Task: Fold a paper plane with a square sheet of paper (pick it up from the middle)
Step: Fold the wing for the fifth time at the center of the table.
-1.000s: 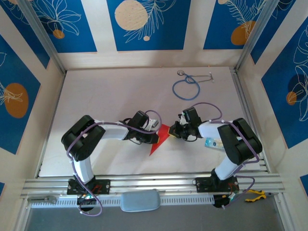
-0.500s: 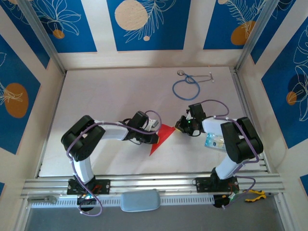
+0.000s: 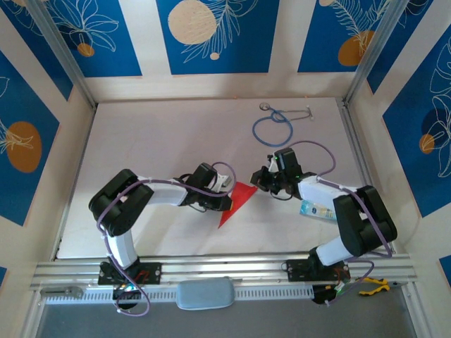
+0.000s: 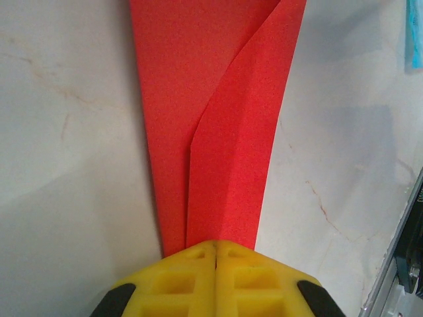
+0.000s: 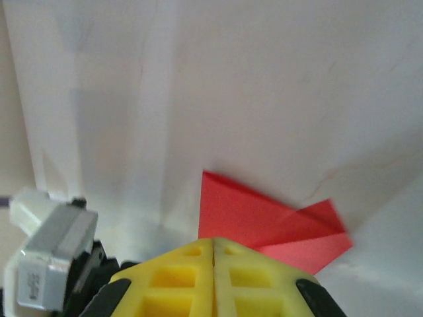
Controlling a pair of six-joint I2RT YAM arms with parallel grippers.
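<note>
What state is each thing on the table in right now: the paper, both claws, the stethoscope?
red paper, folded into a narrow pointed shape, one flap overlapping, lying on the table.
left claw, shut on the red paper's end.
right claw, shut, by the paper's corner; contact unclear.
stethoscope, lying at the far right, tube looped, apart from both claws.
blue-and-white packet, lying flat beside the right arm.

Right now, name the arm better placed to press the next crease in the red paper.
Left. Its shut pincer sits at the red paper, right on its fold line and aligned along it. The right pincer, also shut, is beside the paper's far corner and would probably need repositioning.
</note>
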